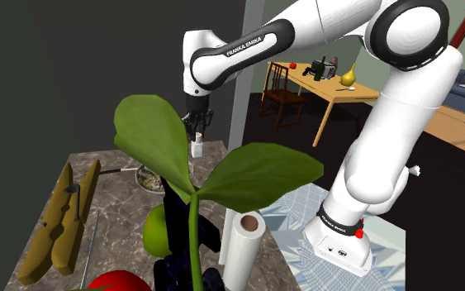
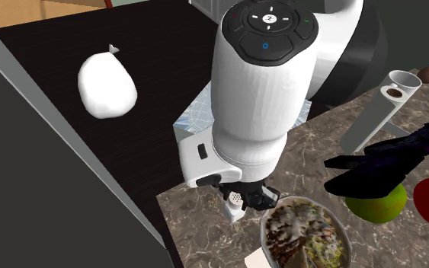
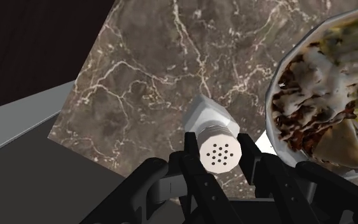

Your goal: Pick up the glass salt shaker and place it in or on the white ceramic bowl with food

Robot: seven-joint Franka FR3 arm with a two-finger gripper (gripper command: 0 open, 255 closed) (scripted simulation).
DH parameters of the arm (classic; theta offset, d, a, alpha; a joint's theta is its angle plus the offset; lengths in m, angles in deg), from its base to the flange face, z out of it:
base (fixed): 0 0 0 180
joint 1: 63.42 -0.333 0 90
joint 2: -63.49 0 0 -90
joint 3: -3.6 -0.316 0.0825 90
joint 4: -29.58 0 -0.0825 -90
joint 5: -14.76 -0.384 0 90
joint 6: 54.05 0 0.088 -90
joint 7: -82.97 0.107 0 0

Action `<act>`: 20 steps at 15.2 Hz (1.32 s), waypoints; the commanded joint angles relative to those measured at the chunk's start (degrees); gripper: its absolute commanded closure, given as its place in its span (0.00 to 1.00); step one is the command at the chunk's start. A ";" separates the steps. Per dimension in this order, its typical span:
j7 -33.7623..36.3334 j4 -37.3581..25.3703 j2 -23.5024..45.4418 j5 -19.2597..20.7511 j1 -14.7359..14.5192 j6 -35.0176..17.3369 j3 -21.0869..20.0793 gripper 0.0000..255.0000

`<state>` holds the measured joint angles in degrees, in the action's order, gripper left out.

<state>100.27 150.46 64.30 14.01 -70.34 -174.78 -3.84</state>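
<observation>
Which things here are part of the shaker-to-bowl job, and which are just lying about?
Job: salt shaker, clasped between the fingers of the gripper; bowl of food beside it.
Lying about: plant, green fruit, white roll, large wooden clothespin, white sack on the floor.

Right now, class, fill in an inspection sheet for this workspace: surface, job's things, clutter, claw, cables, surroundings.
Surface: dark marbled countertop.
Job's things: salt shaker with a white perforated cap, beside the bowl of food, not in it.
Clutter: leafy plant, paper towel roll, green apple, big wooden clothespin.
Claw: shut on the salt shaker near its cap.
Cables: nothing seen.
Surroundings: wooden table, chair, white sack on the dark floor.
</observation>
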 commanded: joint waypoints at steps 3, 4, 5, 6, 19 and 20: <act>-0.11 -1.61 -1.34 -0.18 0.03 2.97 0.03 1.00; -0.13 -2.10 -1.60 -0.21 0.04 3.72 0.03 1.00; -0.14 -2.60 -1.85 -0.24 0.04 4.46 0.04 1.00; -0.16 -3.11 -2.09 -0.27 0.05 5.21 0.05 1.00; -0.22 -10.93 -4.09 -0.46 0.12 15.02 0.14 1.00; -0.22 -11.63 -4.16 -0.47 0.12 15.79 0.15 1.00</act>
<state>100.05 139.96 59.99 13.50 -70.24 -160.00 -3.70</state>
